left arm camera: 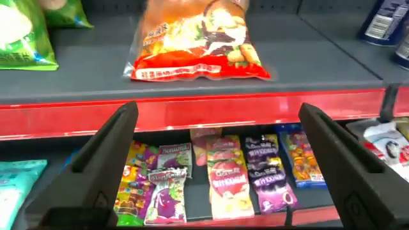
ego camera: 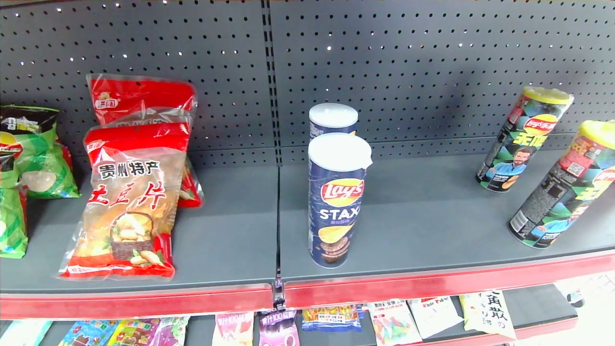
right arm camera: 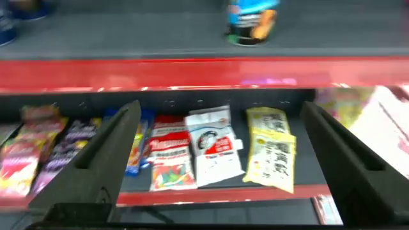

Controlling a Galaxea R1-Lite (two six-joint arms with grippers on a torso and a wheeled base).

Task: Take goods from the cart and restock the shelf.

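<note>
On the grey shelf (ego camera: 423, 216) two dark blue chip cans stand one behind the other, the front can (ego camera: 336, 199) near the edge and the rear can (ego camera: 332, 120) around mid-shelf. Two red potato-chip bags (ego camera: 129, 192) lean at the left. Two yellow-lidded cans (ego camera: 523, 139) (ego camera: 564, 187) stand at the right. My left gripper (left arm camera: 217, 166) is open with nothing between its fingers, in front of the shelf's red edge (left arm camera: 192, 112), below the red bag (left arm camera: 198, 45). My right gripper (right arm camera: 220, 166) is open and holds nothing, facing the lower shelf's small packets (right arm camera: 211, 147).
Green snack bags (ego camera: 24, 163) stand at the shelf's far left. The lower shelf (ego camera: 538, 302) carries several small candy and snack packets. The perforated back panel (ego camera: 384, 62) closes the shelf behind. Bare shelf surface lies between the blue cans and the yellow-lidded cans.
</note>
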